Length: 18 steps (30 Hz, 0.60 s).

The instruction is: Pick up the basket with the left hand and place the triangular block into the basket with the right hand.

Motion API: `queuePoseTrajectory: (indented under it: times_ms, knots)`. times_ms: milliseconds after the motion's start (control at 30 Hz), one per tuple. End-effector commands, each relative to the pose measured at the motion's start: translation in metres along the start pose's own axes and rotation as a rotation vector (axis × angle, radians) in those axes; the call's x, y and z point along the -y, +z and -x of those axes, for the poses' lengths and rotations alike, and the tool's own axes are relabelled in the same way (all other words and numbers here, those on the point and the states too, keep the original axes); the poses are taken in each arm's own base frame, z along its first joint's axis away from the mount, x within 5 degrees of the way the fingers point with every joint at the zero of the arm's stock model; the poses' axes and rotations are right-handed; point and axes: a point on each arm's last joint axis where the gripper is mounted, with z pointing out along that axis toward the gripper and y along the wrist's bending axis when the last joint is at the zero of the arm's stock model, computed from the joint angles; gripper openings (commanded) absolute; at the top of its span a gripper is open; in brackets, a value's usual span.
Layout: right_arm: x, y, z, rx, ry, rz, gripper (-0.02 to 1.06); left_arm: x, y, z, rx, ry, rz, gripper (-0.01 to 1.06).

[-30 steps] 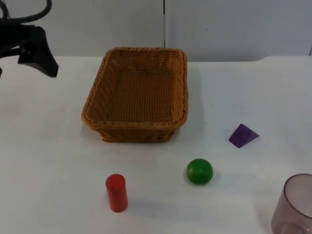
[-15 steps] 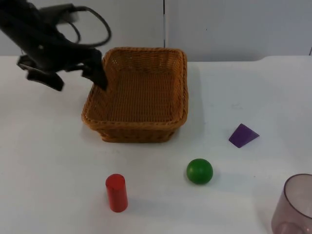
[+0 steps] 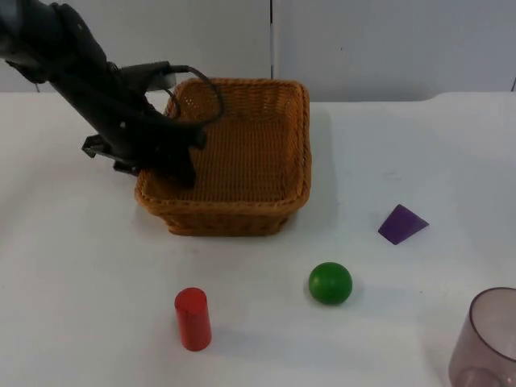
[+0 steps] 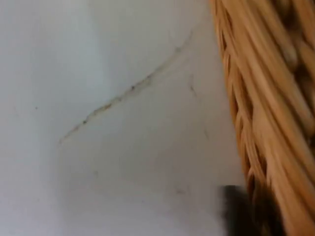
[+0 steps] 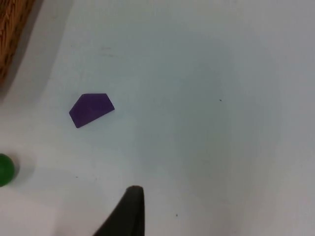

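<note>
1. Left gripper (image 3: 165, 157) is down at the left rim of the rectangular woven wicker basket (image 3: 266, 153), toward its front left corner; one finger looks inside the rim, but whether the jaws are closed on it cannot be told.
2. Basket sits on the white tabletop (image 3: 419, 145) near the far edge, centre-left.
3. Purple triangular block (image 3: 402, 223) lies on the tabletop well right of the basket, untouched.
4. Right gripper: one black fingertip (image 5: 129, 212) seen above bare table near the block (image 5: 91, 109); jaw state cannot be told. Right arm waits.
5. Green ball (image 3: 330, 283), red cylinder (image 3: 193, 318) and translucent purple cup (image 3: 486, 339) stand toward the near edge.
</note>
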Motion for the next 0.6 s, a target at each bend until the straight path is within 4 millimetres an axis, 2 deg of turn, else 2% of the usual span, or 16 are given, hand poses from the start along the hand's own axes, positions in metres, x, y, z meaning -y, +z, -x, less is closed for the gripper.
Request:
queuePoseTrajectory:
  times_ms: [0, 33, 167, 233, 267, 367, 400, 500, 567]
  knots:
    - [0.001, -0.001, 0.003, 0.026, 0.008, -0.001, 1.05, 0.004, -0.001, 0.002, 0.002, -0.004, -0.015, 0.15]
    - [0.001, -0.001, 0.003, 0.027, 0.008, -0.001, 1.05, 0.005, -0.002, 0.002, 0.003, -0.003, -0.016, -0.01]
    - [0.001, -0.001, 0.003, 0.029, 0.008, -0.001, 1.05, 0.005, -0.022, 0.009, 0.028, -0.083, -0.015, 0.00]
    - [0.001, -0.001, 0.003, 0.029, 0.008, -0.001, 1.05, 0.011, -0.046, 0.017, 0.068, -0.085, -0.018, 0.00]
    - [0.001, -0.001, 0.003, 0.029, 0.008, -0.001, 1.05, 0.011, -0.046, 0.017, 0.068, -0.085, -0.018, 0.00]
    - [0.000, -0.001, 0.003, 0.029, 0.010, 0.001, 1.05, 0.026, -0.096, 0.027, 0.131, -0.091, -0.038, 0.00]
    - [0.000, -0.001, 0.003, 0.029, 0.010, 0.001, 1.05, 0.026, -0.096, 0.027, 0.131, -0.091, -0.038, 0.00]
    - [0.000, -0.001, 0.004, 0.031, 0.010, 0.001, 1.05, 0.037, -0.132, 0.021, 0.107, -0.099, -0.082, 0.00]
    - [0.000, -0.001, 0.004, 0.031, 0.010, 0.001, 1.05, 0.040, -0.146, 0.008, 0.084, -0.116, -0.098, 0.00]
